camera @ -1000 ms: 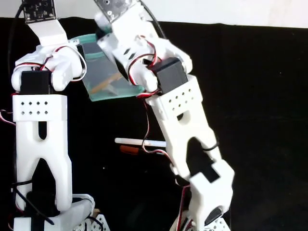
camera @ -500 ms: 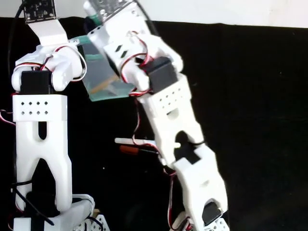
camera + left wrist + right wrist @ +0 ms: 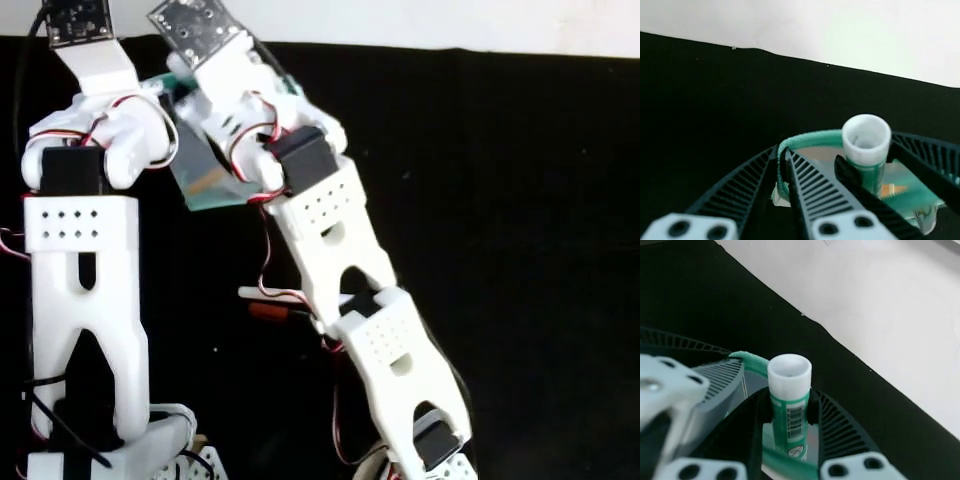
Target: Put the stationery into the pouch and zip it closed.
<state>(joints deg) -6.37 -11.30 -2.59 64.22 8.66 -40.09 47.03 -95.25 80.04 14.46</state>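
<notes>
Quick rundown of where you're at. Your left claw (image 3: 784, 157) is pinched tight on the pouch (image 3: 205, 160), gripping it right at the green zip edge (image 3: 810, 136). The pouch is held up off the black table (image 3: 500, 200), between the two wrists, with its mouth open.

Your right claw (image 3: 789, 400) is clamped around a green glue stick (image 3: 789, 422), one finger on each side of the barrel. The stick is upright with its white end pointing up toward both wrist cameras, and it's sitting right at the pouch mouth. In the right wrist view the green edge crosses in front of the stick's lower end, so the bottom looks to be past the rim. I can't tell how deep it goes.

Through the clear side of the pouch you can see a thin tan piece (image 3: 212, 181) lying inside.

Out on the table, nearer the arm bases, a white pen (image 3: 268, 292) lies flat with an orange-red piece (image 3: 268, 311) just beside it. The right arm crosses over one end of the white pen.
</notes>
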